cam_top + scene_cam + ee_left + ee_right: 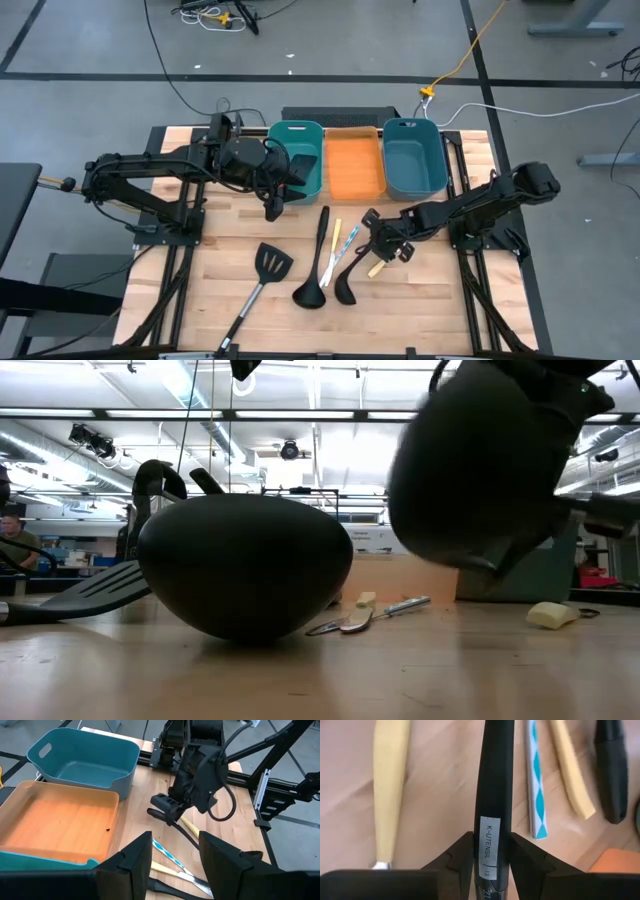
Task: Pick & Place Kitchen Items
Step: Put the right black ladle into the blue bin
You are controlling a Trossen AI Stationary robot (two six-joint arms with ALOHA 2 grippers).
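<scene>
- The black ladle [495, 795] gripped by the right tool [383, 243] is held above the wooden surface [430, 300]; its handle, bearing a white "K-UTENSIL" label, runs between the two dark fingers [457, 857], which press on it from both sides
- In the high view this ladle's bowl [345, 292] hangs over the middle of the surface, with its handle slanting up toward the right tool
- Just left of it lies a second black ladle [312, 290], its handle pointing toward the bins
- Between the two ladle handles lies a thin teal-and-white stick [336, 238]; a yellow stick [377, 268] lies just right of the held ladle
- A black slotted spatula [270, 264] lies farther left, its long handle reaching toward the near edge
- The left tool [272, 208] hangs beside the front of the left teal bin [297, 135], its fingers [132, 865] parted a moderate way and holding nothing
- Another black utensil leans inside that left teal bin
- The orange bin [354, 165] sits between it and the right teal bin [413, 160], all three in a row at the far side
</scene>
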